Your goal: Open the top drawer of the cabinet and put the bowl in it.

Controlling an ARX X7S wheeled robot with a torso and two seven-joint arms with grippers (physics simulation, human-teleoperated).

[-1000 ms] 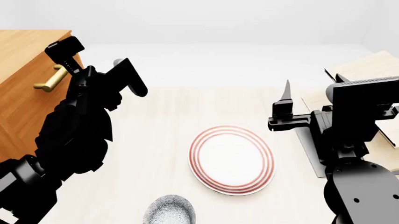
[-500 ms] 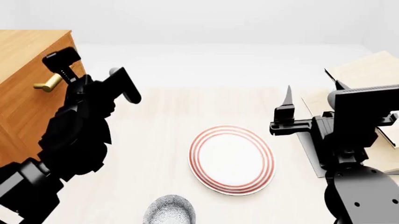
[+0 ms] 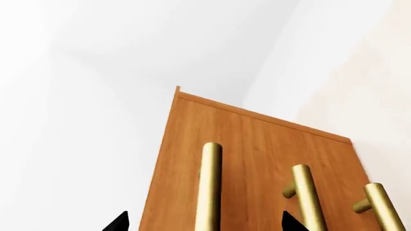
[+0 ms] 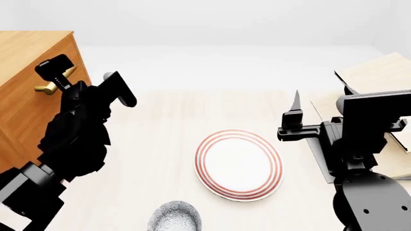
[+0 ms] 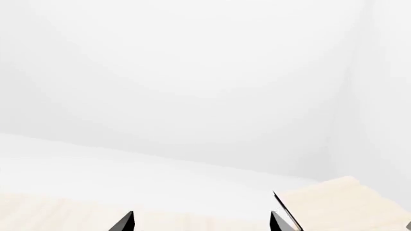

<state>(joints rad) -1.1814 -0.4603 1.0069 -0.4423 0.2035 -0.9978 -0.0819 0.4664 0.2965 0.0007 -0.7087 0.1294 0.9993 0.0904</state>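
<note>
The orange-brown cabinet [image 4: 26,106] stands at the left; its front shows in the lower middle of the left wrist view [image 3: 257,144]. The top drawer [image 3: 186,159] looks shut, and its brass handle [image 3: 209,187] lies between my left gripper's open fingertips [image 3: 119,222] without touching them. In the head view my left gripper [image 4: 83,79] is raised against the cabinet front, partly covering that handle [image 4: 48,87]. The speckled bowl [image 4: 174,217] sits on the floor at the bottom edge, cut off. My right gripper [image 4: 295,103] is open and empty, held in the air at the right [image 5: 200,222].
A white plate with red rings [image 4: 239,164] lies on the pale floor in the middle. A pale tilted wooden shelf rack [image 4: 376,72] stands at the right, close to my right arm. Two lower brass handles [image 3: 308,197] show beside the top one.
My left arm has moved left, toward the cabinet front, bringing the gripper up to the top handle. The right arm has barely moved.
</note>
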